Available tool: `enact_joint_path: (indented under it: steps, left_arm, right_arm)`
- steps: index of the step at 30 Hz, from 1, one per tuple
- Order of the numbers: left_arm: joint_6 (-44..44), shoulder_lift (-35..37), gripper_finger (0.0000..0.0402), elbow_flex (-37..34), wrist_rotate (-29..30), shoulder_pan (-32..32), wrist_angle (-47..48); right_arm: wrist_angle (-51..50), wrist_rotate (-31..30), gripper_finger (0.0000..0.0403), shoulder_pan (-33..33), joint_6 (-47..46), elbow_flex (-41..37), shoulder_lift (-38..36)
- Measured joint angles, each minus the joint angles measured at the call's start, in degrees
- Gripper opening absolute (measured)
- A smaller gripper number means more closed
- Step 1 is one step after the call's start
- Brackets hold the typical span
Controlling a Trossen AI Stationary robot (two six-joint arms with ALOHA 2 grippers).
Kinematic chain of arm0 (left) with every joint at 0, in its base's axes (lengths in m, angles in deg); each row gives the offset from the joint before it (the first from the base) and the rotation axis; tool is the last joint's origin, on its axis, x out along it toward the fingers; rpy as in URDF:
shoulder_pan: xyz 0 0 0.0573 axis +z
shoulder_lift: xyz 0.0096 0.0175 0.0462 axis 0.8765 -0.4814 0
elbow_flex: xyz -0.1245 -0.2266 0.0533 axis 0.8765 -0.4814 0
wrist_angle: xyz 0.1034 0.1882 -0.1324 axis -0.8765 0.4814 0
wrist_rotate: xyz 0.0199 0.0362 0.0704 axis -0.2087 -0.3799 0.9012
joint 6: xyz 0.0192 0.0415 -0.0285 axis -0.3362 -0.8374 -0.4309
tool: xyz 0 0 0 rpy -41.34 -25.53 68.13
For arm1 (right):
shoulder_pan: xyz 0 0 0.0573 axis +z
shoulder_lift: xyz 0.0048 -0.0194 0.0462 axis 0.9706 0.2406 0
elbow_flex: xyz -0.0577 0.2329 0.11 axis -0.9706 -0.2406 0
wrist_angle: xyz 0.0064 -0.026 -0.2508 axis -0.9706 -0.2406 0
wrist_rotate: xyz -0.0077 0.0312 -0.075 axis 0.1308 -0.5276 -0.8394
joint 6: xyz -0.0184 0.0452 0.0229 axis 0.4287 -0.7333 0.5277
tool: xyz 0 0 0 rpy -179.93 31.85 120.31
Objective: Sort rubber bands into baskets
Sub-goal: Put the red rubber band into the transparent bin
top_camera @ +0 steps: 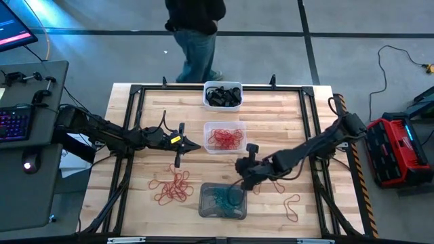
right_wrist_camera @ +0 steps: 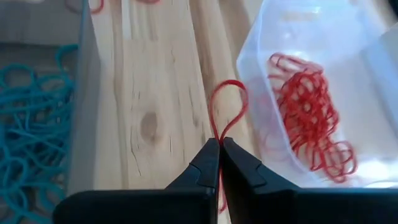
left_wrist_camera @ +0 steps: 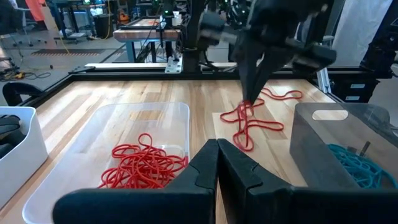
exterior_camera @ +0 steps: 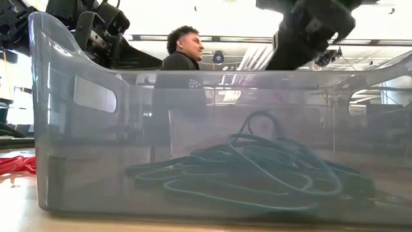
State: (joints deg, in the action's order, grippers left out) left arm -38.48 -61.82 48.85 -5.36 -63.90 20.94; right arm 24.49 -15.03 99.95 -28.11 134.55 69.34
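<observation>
We start at the right gripper (right_wrist_camera: 219, 144) — its fingers are pinched together on a red band (right_wrist_camera: 227, 106), the loop poking out ahead of the tips. From above, that gripper (top_camera: 245, 177) sits low over the wood between the clear basket (top_camera: 224, 137) and the grey basket (top_camera: 222, 201), just off the grey one's corner. We read this as a fresh pick, with the carry to come.

What matters now is which way the reds go. The band's loop points along the gripper's own line, and the clear basket, with its red tangle (right_wrist_camera: 311, 121), lies just beside that loop. The grey basket, holding the teal bands (top_camera: 221, 198), sits on the other side of the same strip of wood. So the drop is a short swing toward the clear tub and away from the grey.

The left wrist view shows more red strands (left_wrist_camera: 247, 121) lying on the wood under the right gripper, some perhaps tangled with the held one — they could drag along.

Further out, the left gripper (top_camera: 180, 144) hangs shut and empty beside the clear basket's other side. It is nearer the loose red pile (top_camera: 173, 187) near the table's front, but the right arm has the band and the shorter path.

Farthest back, the white basket (top_camera: 222, 95) holds the black bands (top_camera: 223, 95). A person (top_camera: 196, 34) stands beyond the table.
</observation>
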Motion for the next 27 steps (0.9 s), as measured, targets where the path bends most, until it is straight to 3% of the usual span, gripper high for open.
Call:
enact_joint_path:
  steps: [9,15,20,27]
  left_arm:
    - [-0.06,0.0,0.0,0.0,0.0,0.02,-0.02]
    - [-0.07,-0.01,0.0,0.0,0.0,0.01,-0.02]
    - [-0.11,-0.02,0.0,0.0,0.0,0.02,-0.02]
    - [-0.09,-0.01,0.0,0.0,0.0,0.02,0.0]
  right_arm:
    - [-3.62,-12.47,0.0,2.23,0.27,5.24,0.0]
    - [0.17,-21.01,0.0,-1.05,5.42,5.28,0.0]
    - [7.49,-17.6,0.0,-7.5,15.92,5.21,0.0]
    - [10.21,-2.45,0.0,-17.71,27.33,5.21,0.66]
